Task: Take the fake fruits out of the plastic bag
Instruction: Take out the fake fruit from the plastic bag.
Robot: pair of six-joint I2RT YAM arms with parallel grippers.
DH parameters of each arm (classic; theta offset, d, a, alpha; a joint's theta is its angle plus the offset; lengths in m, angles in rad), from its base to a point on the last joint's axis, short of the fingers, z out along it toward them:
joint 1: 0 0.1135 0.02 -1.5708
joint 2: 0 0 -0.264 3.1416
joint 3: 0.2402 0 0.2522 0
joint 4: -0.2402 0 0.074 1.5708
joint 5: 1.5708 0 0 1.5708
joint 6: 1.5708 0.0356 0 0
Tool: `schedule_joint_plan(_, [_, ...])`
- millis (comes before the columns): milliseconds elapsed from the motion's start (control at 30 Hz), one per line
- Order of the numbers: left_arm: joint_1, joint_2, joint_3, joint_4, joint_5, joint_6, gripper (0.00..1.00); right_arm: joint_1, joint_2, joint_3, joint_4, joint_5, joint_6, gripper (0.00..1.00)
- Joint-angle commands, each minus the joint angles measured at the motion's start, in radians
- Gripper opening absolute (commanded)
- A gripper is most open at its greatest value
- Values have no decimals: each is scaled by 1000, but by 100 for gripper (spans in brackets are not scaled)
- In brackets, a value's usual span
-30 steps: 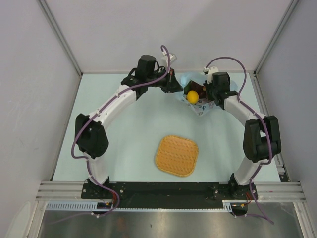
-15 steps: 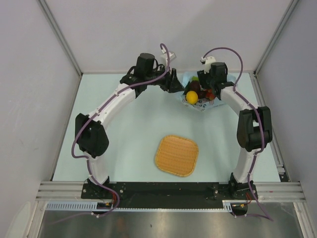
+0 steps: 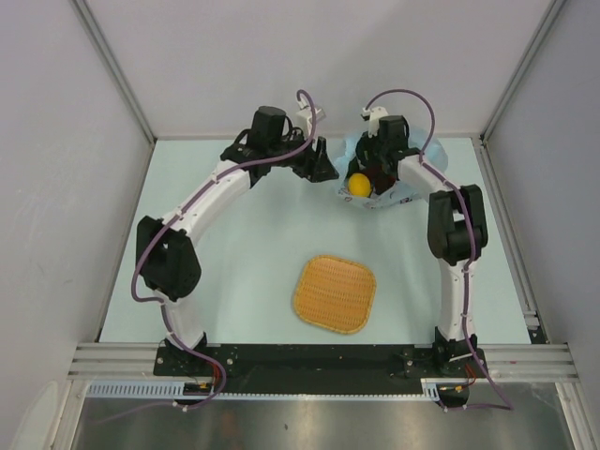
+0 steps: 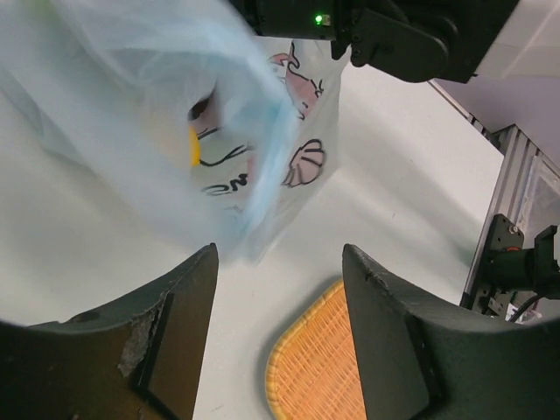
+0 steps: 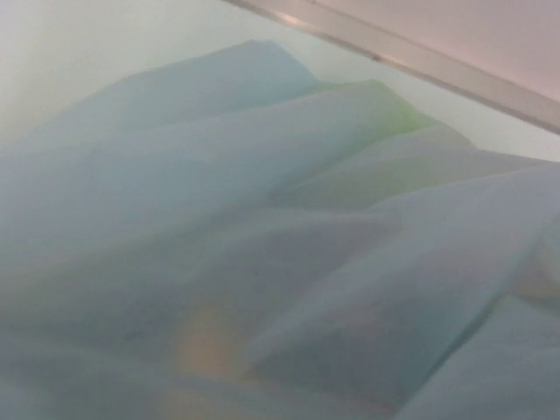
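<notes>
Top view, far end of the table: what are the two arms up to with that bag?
Both arms reach to the pale blue plastic bag at the far end of the table. The left end effector is open, nothing between its fingers, just short of the bag. The right end effector is over the bag; its wrist camera shows only plastic, so its grip cannot be told. A yellow lemon shows inside the bag. No fruit lies on the orange woven tray.

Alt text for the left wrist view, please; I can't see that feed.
The left hand is open and empty, facing the pale blue plastic bag, where a yellow fruit shows through a gap. A woven orange tray lies lower in the frame.
</notes>
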Motion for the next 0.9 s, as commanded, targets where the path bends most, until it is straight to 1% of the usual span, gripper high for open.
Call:
schedule_joint_plan(0, [6,-84,-7,-3,-24,48,64,26,23,43,-22,39,18,84])
schedule_joint_plan(233, [6,-93,-27,-1,-45,57,65,40,29,4,-25,79,9,84])
schedule_joint_plan(400, [6,-90,-30,0,-45,57,65,40,47,-18,-13,131,-30,85])
schedule_joint_plan(600, [6,-91,-28,-4,-48,62,65,34,83,-5,-10,162,-68,85])
schedule_joint_plan(767, [6,-99,-39,-6,-56,64,65,28,110,3,-4,159,-106,86])
schedule_joint_plan(833, [6,-100,-44,-8,-59,67,66,28,113,3,1,153,-120,76])
schedule_joint_plan(867, [6,-102,-42,-6,-60,68,66,29,112,4,1,148,-135,68])
